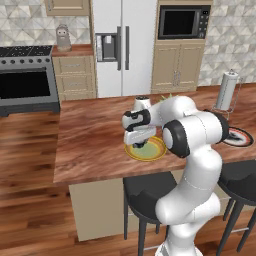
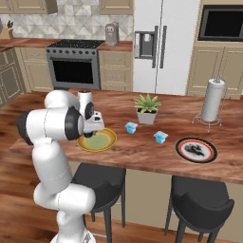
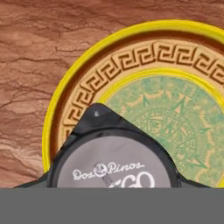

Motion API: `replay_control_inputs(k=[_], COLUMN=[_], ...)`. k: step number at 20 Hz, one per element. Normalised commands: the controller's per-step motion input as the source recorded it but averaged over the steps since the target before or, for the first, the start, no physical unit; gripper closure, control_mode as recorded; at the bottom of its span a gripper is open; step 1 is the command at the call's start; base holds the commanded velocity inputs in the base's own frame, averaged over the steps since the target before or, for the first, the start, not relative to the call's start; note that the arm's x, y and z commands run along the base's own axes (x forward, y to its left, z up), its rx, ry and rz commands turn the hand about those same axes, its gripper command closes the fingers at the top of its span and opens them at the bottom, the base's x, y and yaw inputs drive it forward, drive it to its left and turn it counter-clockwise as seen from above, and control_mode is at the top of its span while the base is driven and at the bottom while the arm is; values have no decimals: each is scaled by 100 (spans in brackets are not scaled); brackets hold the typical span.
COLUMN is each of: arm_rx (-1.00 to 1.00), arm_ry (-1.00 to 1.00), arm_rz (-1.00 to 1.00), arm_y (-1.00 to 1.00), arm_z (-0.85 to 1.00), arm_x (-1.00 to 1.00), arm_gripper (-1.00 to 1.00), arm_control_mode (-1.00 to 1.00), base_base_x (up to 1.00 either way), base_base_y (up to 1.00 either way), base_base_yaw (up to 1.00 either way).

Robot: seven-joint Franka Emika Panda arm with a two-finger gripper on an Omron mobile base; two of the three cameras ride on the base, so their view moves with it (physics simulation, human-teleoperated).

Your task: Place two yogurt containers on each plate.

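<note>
Dark round yogurt cup (image 3: 114, 164), whitish lid, is pinched in the gripper (image 1: 139, 145) just above the yellow-rimmed plate (image 2: 108, 143), near its edge. If released here, the cup could be tipped or landed on the raised rim and rolled onto the wooden counter (image 2: 142, 152). 2 light blue yogurt cups (image 2: 131, 127) (image 2: 161, 137) are left on the counter, near the dark-rimmed white plate (image 2: 196, 150).

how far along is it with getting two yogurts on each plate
Early. Nothing visibly rests on either plate yet. The gripper hangs over the yellow-rimmed plate with a dark round yogurt cup in its jaws. Both light blue cups sit on the counter; the red-rimmed plate is bare.
</note>
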Motion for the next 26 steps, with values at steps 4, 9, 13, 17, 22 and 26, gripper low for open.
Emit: replay_control_inputs(k=[4, 9, 13, 17, 22, 26], arm_rx=[0, 0, 0, 0, 0, 0], arm_ry=[1, 2, 4, 0, 0, 0], arm_rz=[0, 0, 0, 0, 0, 0], arm_y=[0, 0, 0, 0, 0, 0], arm_z=[-49, -33, -4, 0, 0, 4], arm_x=[6, 0, 0, 0, 0, -2], arm_gripper=[100, 100, -100, -100, -100, -100], arm_control_mode=[-100, -100, -100, -100, -100, -100], base_base_x=[0, 0, 0, 0, 0, 0], base_base_y=[0, 0, 0, 0, 0, 0], base_base_yaw=[0, 0, 0, 0, 0, 0])
